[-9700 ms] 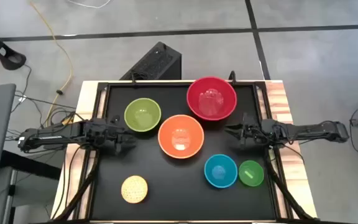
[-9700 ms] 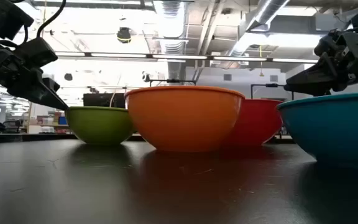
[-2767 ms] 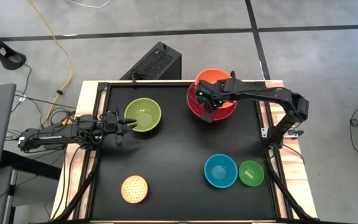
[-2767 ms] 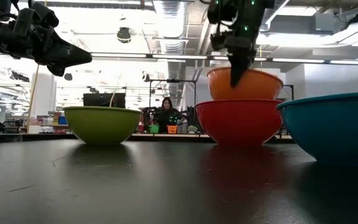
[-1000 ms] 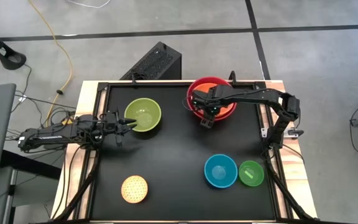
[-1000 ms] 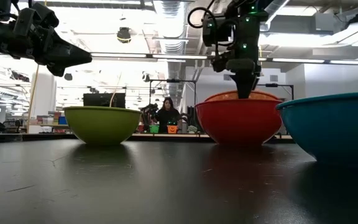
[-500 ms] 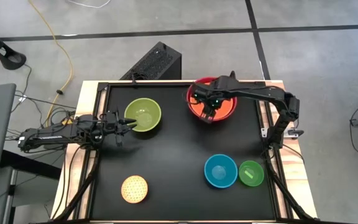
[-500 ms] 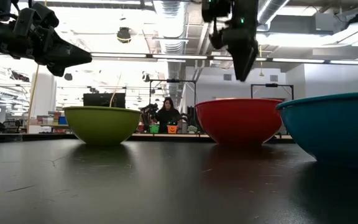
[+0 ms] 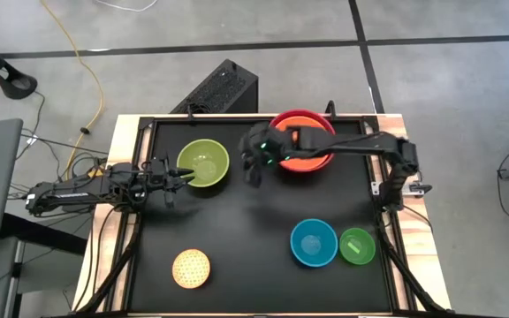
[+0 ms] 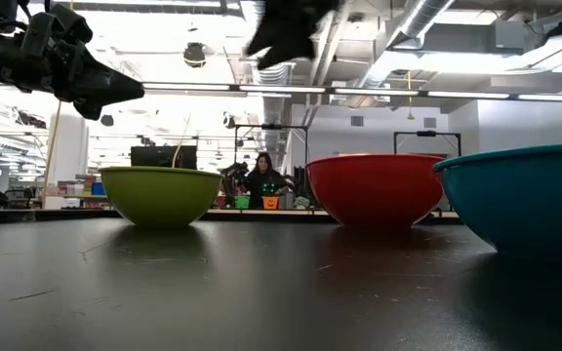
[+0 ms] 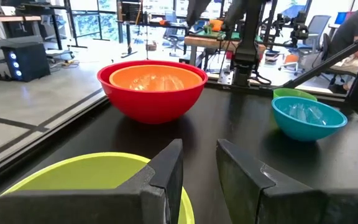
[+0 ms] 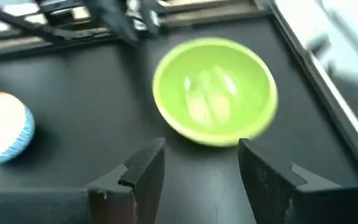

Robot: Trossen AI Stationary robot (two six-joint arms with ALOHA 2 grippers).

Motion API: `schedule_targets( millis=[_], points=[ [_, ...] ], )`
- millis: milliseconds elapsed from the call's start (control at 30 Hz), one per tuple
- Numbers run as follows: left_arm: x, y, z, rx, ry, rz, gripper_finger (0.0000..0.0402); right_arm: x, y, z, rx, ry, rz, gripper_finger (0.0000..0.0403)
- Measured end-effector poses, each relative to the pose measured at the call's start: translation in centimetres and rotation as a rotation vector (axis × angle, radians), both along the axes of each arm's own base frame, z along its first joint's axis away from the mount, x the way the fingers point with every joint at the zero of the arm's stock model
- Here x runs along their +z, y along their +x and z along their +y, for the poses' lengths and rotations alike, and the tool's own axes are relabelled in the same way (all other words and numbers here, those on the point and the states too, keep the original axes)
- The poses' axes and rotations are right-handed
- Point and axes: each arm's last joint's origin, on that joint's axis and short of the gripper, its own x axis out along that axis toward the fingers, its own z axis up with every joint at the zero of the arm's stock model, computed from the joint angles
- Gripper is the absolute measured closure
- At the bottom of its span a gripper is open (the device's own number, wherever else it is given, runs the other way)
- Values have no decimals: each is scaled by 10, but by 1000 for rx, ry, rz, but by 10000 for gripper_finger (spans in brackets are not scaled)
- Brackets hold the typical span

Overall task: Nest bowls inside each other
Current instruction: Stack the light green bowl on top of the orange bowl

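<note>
The orange bowl [image 9: 304, 150] sits nested inside the red bowl [image 9: 277, 132] at the table's far side. The lime green bowl [image 9: 203, 163] stands to their left on its base. My right gripper [image 9: 254, 165] hangs open and empty in the air between the red bowl and the lime green bowl [image 12: 215, 99], tilted down toward the latter. My left gripper [image 11: 197, 168] waits open at the lime bowl's left rim [image 11: 73, 171], level, touching nothing. The blue bowl [image 9: 314, 242], small green bowl [image 9: 357, 246] and pale yellow bowl [image 9: 191, 268] stand near the front.
The black mat [image 9: 246, 230] has free room at its middle. A raised frame [image 9: 369, 190] runs along the right side, beside the right arm's base. A black box [image 9: 224, 88] lies on the floor behind the table. A person [image 10: 261, 180] sits far off in the room.
My right gripper has risen out of the orange bowl and swung toward the table's left edge, toward the lime green bowl, tipping from steeply downward to a shallower slant. The orange bowl has stayed in the red one, its rim now sunk below the red rim in the low view.
</note>
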Motion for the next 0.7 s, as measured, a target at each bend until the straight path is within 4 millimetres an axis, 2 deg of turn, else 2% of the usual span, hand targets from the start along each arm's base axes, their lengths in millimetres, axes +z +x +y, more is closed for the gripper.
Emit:
schedule_targets(
  millis=[233, 400, 700],
  points=[
    [0, 0, 0, 1, 0, 0, 315, -56, 51, 28, 305, -205, 5, 186],
    [0, 0, 0, 2, 0, 2, 315, -100, 73, 27, 386, -330, 101, 184],
    [0, 0, 0, 4, 2, 5, 315, -123, 98, 6, 396, -485, 180, 180]
  ],
)
